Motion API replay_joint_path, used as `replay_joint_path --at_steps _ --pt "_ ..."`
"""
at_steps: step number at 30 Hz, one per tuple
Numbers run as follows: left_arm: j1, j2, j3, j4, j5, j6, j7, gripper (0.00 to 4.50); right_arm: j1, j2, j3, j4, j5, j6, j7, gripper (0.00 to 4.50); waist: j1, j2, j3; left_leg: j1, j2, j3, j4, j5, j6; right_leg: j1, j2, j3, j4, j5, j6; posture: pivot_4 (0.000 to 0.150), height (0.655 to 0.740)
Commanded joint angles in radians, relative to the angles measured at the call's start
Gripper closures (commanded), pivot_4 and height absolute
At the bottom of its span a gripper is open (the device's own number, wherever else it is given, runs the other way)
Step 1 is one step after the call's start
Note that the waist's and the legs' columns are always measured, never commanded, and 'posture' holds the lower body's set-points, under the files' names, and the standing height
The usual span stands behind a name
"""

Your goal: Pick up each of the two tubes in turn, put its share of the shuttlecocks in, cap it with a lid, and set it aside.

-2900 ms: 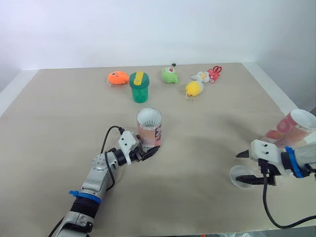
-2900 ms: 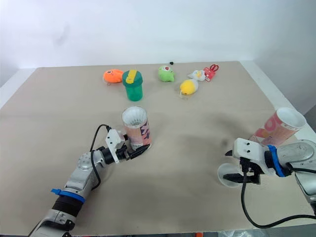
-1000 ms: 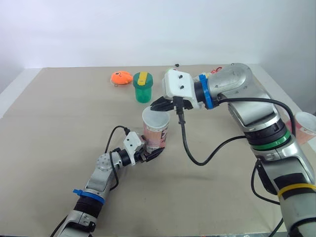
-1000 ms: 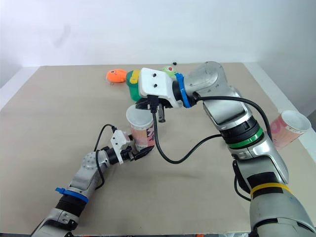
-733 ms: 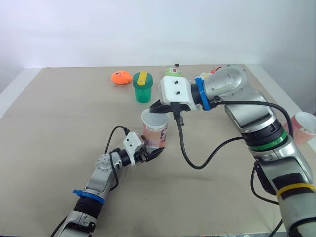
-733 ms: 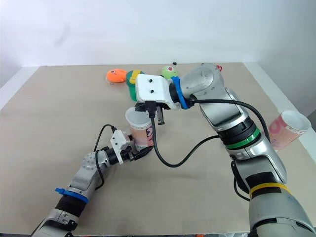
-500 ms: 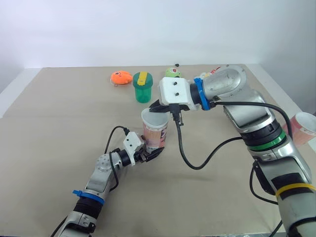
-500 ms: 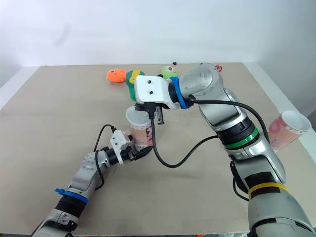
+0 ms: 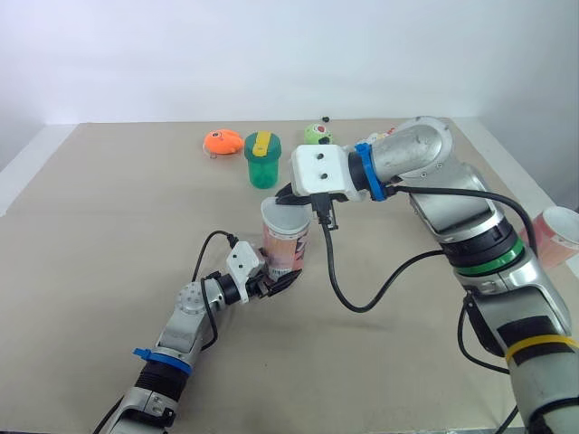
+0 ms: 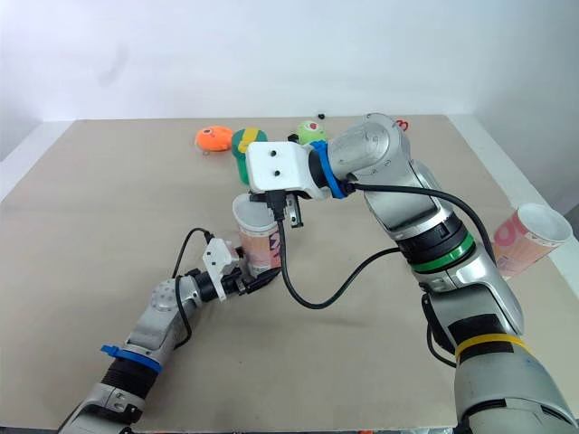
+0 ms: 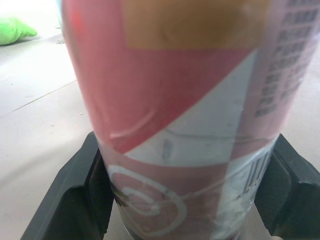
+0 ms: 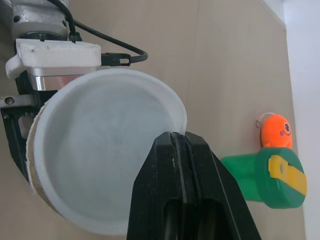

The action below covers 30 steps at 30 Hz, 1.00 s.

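Over tube (image 9: 284, 246) in left claw (image 9: 272, 283), right claw (image 12: 179, 138) pinches lid (image 12: 102, 155).

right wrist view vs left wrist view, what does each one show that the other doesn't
Right wrist view: the white lid seen from above, the right gripper pinching its rim, and past it the green cup and the orange toy.
Left wrist view: the tube close up from the side, its red and white wall with print, and a green toy behind it.
Shared: the left gripper clamped around the tube, and the tan table.
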Motion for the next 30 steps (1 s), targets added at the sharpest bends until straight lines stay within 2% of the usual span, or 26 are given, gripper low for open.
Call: replay_joint_path --at_steps 1,15,22,26,29,30 --pt "0.034 0.002 -0.026 0.046 0.019 0.032 -0.002 1.33 -0.011 -0.021 0.019 -0.015 -0.041 -0.017 0.022 4.48 0.0 0.0 0.0 0.0 0.0 0.0 0.0 0.0 0.0 0.0 0.0 0.0 0.0 0.0 0.0 0.15 0.74" --pt "0.038 0.002 -0.029 0.043 0.018 0.036 -0.004 1.33 0.002 -0.027 0.045 -0.05 -0.102 -0.051 0.053 4.48 0.0 0.0 0.0 0.0 -0.002 -0.002 -0.001 0.0 0.0 0.0 -0.003 -0.002 0.0 -0.001 -0.001 0.15 0.74" --pt "0.037 0.0 -0.031 0.041 0.018 0.038 -0.002 1.33 0.01 0.027 0.001 -0.064 -0.028 -0.008 0.038 4.48 0.0 0.0 0.0 0.0 -0.002 -0.003 -0.001 0.0 0.0 0.001 -0.003 -0.003 0.0 -0.001 -0.001 0.15 0.74" --pt "0.039 0.0 -0.032 0.038 0.018 0.041 -0.002 1.33 -0.032 0.04 -0.066 -0.026 0.015 0.004 0.024 3.08 0.0 0.0 0.0 -0.001 -0.002 -0.003 -0.002 0.0 0.0 0.0 -0.003 -0.003 0.0 -0.001 -0.002 0.15 0.74" --pt "0.042 0.001 -0.033 0.036 0.018 0.043 -0.004 1.33 -0.083 0.041 -0.118 0.016 0.05 -0.001 0.01 1.45 0.0 0.0 0.0 -0.001 -0.003 -0.004 -0.002 0.0 0.0 0.0 -0.004 -0.004 0.0 -0.001 -0.002 0.15 0.74" --pt "0.042 0.001 -0.033 0.035 0.018 0.044 -0.004 1.33 -0.103 0.045 -0.144 0.018 0.079 0.014 0.011 1.07 0.0 0.0 0.0 -0.001 -0.003 -0.004 -0.002 0.0 0.0 0.0 -0.004 -0.004 0.0 -0.001 -0.003 0.15 0.74"
